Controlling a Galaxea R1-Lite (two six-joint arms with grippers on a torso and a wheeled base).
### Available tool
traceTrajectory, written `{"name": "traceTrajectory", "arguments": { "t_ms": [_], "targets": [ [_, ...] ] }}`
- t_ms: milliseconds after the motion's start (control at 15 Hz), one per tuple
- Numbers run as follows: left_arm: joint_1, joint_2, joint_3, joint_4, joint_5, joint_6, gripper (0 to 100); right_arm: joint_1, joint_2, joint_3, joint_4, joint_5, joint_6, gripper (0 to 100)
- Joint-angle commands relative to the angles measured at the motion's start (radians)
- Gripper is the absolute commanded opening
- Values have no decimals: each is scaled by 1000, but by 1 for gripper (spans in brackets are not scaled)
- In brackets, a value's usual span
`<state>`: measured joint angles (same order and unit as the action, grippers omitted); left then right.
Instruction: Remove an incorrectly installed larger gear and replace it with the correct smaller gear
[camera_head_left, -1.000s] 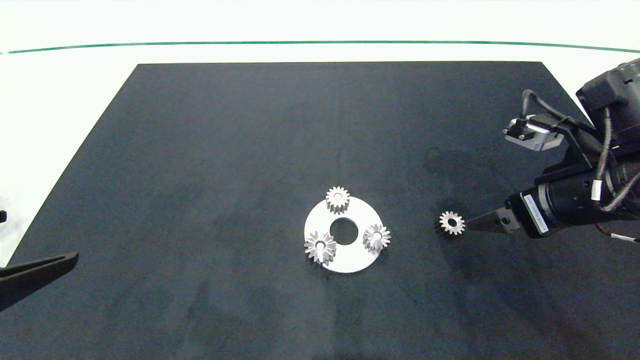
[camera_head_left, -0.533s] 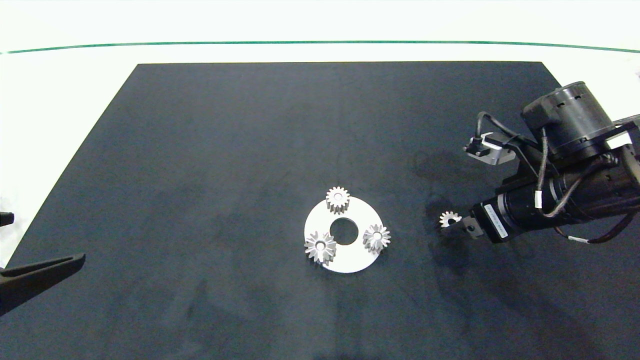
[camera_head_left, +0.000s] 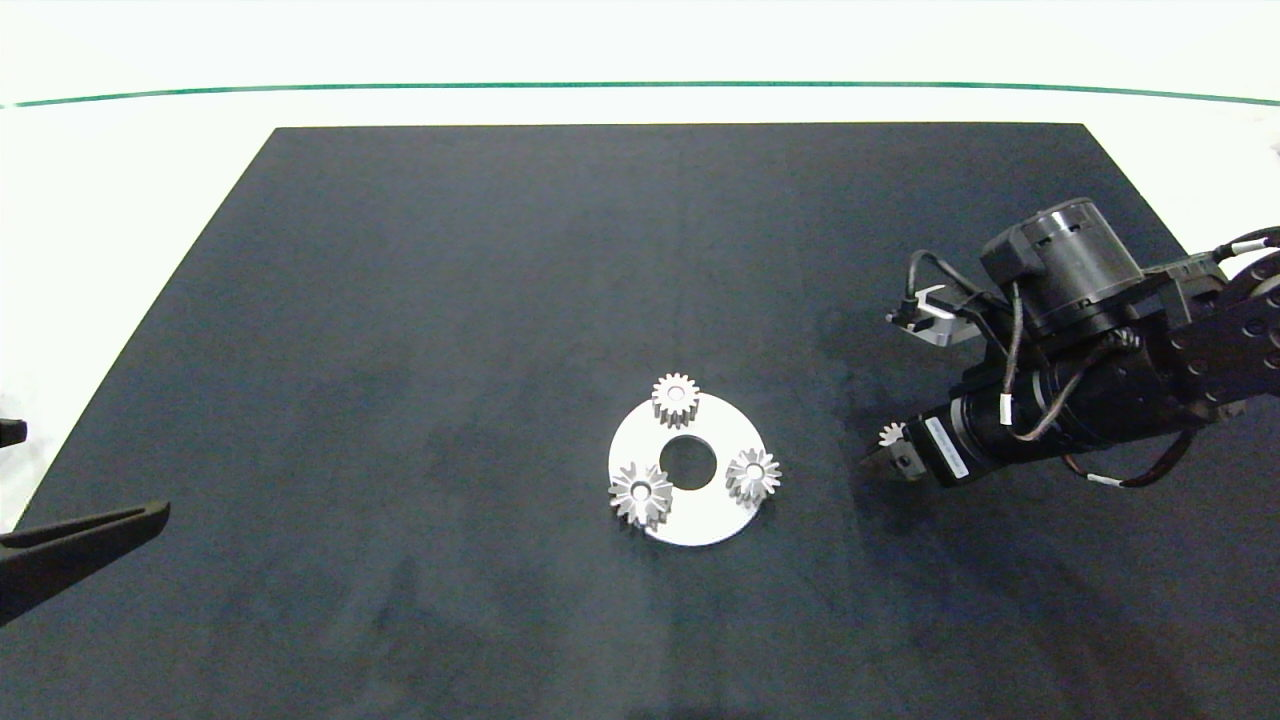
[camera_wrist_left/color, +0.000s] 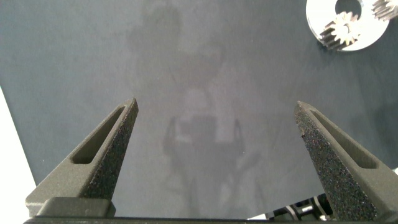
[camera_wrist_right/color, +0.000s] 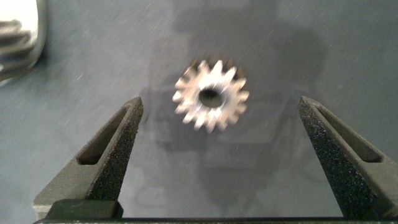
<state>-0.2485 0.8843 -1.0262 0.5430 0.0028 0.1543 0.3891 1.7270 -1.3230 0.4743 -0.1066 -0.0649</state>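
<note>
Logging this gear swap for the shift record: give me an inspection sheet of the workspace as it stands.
Surface: black mat on a white table.
Job's things: round silver plate carries three gears, including the long-toothed larger gear; loose smaller gear lies on the mat.
Clutter: nothing seen.
Grippers: right gripper open, fingers either side of the smaller gear, apart from it; left gripper open, parked over the mat's near left edge.
Cables: on the right arm.
Surroundings: green line across the far table.
</note>
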Motion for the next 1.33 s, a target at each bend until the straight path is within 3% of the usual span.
{"name": "traceTrajectory", "arguments": {
  "t_ms": [67,1333],
  "targets": [
    [0,-2,1,0,0,1,100,0,28,-2,-36,-12,2,100],
    [0,-13,46,-1,2,2,100,51,25,5,-32,-47,-4,64]
  ]
}}
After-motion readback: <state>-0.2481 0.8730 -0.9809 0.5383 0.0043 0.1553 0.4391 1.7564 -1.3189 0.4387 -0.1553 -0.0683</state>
